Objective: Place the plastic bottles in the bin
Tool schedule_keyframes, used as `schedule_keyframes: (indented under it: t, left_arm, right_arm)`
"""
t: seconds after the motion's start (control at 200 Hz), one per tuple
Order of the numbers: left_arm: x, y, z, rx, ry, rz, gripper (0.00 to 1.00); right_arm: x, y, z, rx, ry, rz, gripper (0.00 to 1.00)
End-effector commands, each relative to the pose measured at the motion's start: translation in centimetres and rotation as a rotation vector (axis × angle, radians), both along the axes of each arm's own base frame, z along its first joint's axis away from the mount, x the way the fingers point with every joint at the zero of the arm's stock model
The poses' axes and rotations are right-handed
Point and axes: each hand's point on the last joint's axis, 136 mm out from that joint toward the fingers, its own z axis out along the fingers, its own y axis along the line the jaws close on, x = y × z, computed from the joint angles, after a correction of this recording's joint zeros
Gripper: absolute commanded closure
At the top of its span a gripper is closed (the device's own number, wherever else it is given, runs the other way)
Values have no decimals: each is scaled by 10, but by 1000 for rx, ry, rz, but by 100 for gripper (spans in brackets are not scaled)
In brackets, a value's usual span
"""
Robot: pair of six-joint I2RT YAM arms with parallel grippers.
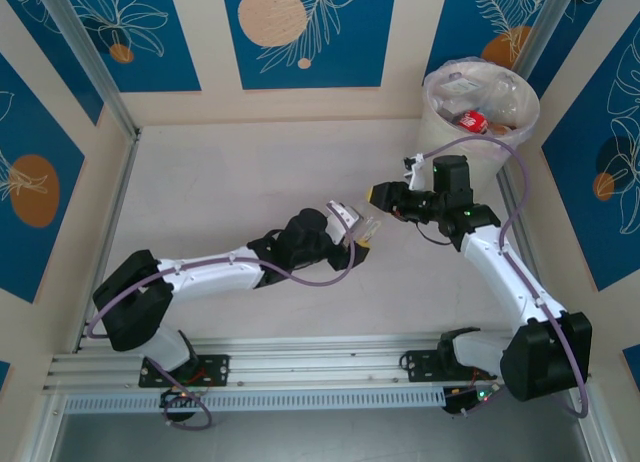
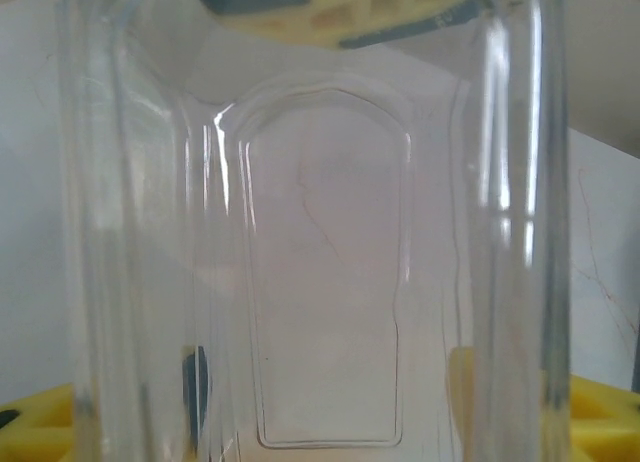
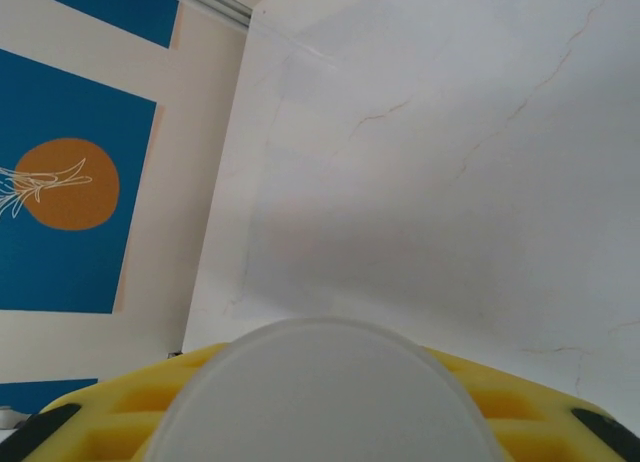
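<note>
Counter [image 1: 220, 172] wide open left n centre, easy pass. Right of centre it's tight: bottle [image 1: 370, 222] sits btwn L hand [image 1: 358, 228] and R hand [image 1: 379, 196], arms block that lane. Bin [image 1: 428, 92] fills far-right corner, cable [image 1: 470, 138] looped across its front.

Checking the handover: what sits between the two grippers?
A clear plastic bottle, between the left gripper and right gripper, in the top and left wrist views.

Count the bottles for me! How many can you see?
2. One clear bottle is held above the middle of the table. One red-labelled bottle lies in the bin. More may be hidden deeper in the bin.
</note>
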Motion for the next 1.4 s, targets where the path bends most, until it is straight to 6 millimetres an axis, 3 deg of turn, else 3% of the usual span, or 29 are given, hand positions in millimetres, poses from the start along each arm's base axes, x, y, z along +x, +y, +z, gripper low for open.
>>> schedule_keyframes:
  t: [0.0,0.19,0.325,0.545,0.915,1.1,1.25,1.395]
  left_arm:
    - [12,2,26,-83,-38,35,27]
    - [14,13,31,-130,-62,69,0]
    - [28,35,30,-155,-76,210,0]
    - [63,106,10,-99,-70,622,0]
    - [64,189,-22,-86,-14,951,0]
    - [65,211,-33,-127,35,1014,0]
    - [66,221,-43,-152,67,1047,0]
    - [68,226,-48,-156,84,1056,0]
  right_arm:
    - [-2,-4,5,-31,-32,-14,100]
    - [3,-9,3,-39,-29,-56,100]
    - [9,-20,0,-75,-16,-128,100]
    - [20,-44,-8,-117,25,-269,100]
    - [28,-66,3,-177,-30,-381,100]
    - [29,-90,43,-255,-164,-437,100]
    - [23,-120,102,-371,-350,-509,100]
    - [14,-173,168,-536,-527,-710,100]
